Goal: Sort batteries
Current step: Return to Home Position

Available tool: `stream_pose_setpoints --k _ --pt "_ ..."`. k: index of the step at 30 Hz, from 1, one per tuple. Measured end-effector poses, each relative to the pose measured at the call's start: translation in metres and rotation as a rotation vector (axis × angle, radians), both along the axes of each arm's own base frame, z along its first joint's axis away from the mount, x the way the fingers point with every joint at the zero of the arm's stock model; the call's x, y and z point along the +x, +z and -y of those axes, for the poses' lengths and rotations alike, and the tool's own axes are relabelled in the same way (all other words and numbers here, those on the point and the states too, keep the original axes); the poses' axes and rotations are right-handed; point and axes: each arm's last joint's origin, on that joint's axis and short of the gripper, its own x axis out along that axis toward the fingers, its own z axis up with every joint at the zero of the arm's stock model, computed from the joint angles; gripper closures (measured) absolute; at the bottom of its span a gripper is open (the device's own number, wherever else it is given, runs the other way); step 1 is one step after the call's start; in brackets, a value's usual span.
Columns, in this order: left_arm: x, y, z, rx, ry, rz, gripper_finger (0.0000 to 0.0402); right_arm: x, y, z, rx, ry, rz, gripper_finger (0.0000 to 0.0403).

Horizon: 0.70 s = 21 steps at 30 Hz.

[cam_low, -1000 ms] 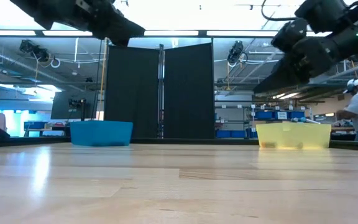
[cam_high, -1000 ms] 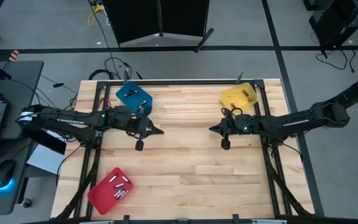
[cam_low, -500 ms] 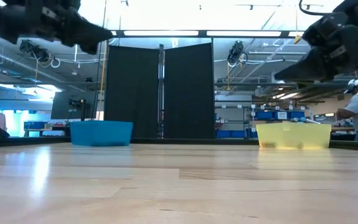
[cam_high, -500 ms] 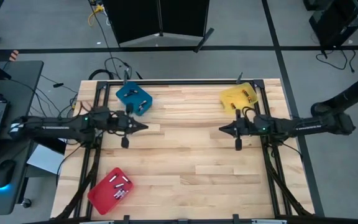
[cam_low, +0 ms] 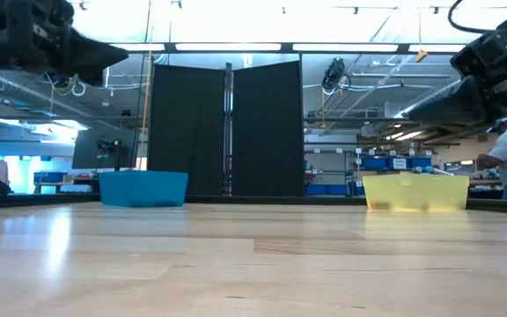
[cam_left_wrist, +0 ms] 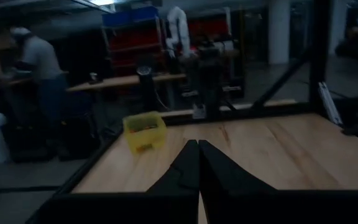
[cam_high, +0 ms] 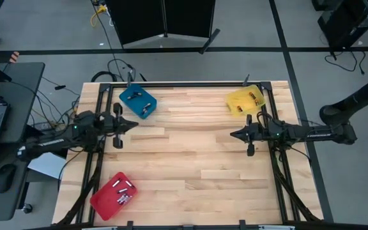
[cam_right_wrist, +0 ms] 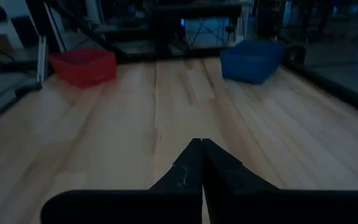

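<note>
Batteries (cam_high: 124,191) in red bin (cam_high: 104,200), overhead only

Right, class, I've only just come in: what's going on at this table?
Nothing is being handled. The left pincer and the right pincer, both shut and empty, hang above the wooden table near its two sides, pointing at each other. The batteries lie in the red bin at the near-left corner; the blue bin and yellow bin at the far corners hold small items too. The sorting looks finished.
</note>
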Motion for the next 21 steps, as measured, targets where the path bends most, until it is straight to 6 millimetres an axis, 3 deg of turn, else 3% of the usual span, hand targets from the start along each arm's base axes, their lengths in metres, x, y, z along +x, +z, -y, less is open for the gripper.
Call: stream_pose_setpoints --k 5,16,21 --pt "-0.011 -0.018 0.001 -0.036 0.037 0.003 0.0396 -0.004 0.006 0.000 -0.038 0.009 0.064 0.0394" --pt "-0.013 -0.015 0.002 -0.024 0.047 -0.035 0.0396 -0.007 0.011 0.000 -0.075 0.020 0.110 0.0398" --pt "-0.008 -0.021 -0.002 0.029 0.103 0.221 0.0396 -0.007 0.012 0.000 -0.080 -0.008 0.120 0.0398"
